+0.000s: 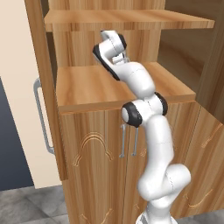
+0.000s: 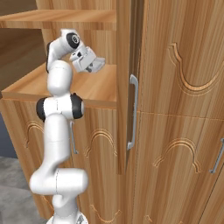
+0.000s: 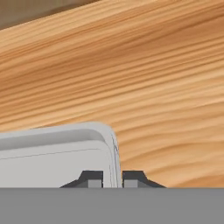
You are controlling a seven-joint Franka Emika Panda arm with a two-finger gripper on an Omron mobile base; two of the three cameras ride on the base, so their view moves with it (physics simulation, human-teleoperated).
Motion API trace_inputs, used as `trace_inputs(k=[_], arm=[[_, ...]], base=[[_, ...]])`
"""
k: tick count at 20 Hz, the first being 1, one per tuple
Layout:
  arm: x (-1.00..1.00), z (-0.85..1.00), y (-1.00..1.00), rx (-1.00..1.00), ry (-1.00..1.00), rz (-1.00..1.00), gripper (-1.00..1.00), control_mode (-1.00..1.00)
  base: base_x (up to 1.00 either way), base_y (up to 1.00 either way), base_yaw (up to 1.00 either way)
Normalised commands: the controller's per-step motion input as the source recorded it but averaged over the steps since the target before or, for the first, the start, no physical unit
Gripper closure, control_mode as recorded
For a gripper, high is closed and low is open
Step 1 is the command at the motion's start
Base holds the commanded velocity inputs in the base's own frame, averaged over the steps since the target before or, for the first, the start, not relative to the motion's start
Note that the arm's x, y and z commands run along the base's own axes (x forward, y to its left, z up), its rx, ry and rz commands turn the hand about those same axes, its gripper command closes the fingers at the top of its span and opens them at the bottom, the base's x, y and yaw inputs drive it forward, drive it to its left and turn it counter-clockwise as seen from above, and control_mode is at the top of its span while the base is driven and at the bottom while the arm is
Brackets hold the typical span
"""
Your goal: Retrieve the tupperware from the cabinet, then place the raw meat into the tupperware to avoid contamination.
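While the white arm reaches into the tall warm-brown wood cabinet [image 1: 100, 175] with carved arch ornaments and silver bar handles, its gripper [image 3: 112, 178] is pinched nearly shut on the thin pale side wall of the small clear tupperware box [image 3: 57, 155]. In the hand view the two dark fingertips [image 3: 92, 179] stand one on each side of that wall, close to the box's rounded corner, with the rest of the box stretching away to the left of the view.

From the right base view the gripper [image 2: 95, 65] sits low over the cabinet's lower wooden shelf [image 2: 94, 89], toward the back of it and nearer its right edge, beside the open door [image 2: 127, 65] standing edge-on. The tupperware shows there as a faint pale shape at the fingers. Whether the box rests on the shelf or is lifted off it cannot be told. An upper shelf [image 1: 127, 19] runs above the hand.
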Motion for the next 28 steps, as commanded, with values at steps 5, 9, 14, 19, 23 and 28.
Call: trace_inputs(k=[5, 9, 14, 19, 23, 28], arm=[[-0.07, -0.15, 0.11, 0.00, -0.15, 0.01, 1.00, -1.00], [0.00, -0.23, 0.00, 0.00, -0.18, 0.00, 1.00, -1.00], [-0.06, -0.21, 0.00, 0.00, -0.19, 0.00, 1.00, -1.00], [-0.34, 0.01, 0.00, 0.00, -0.12, 0.00, 1.00, -1.00], [-0.38, 0.22, 0.01, 0.00, -0.07, 0.00, 1.00, -1.00], [-0.40, 0.10, 0.00, 0.00, -0.03, 0.00, 1.00, -1.00]], base=[[0.00, 0.00, 0.00], [0.00, 0.00, 0.00], [0.00, 0.00, 0.00], [0.00, 0.00, 0.00], [0.00, 0.00, 0.00], [0.00, 0.00, 0.00]])
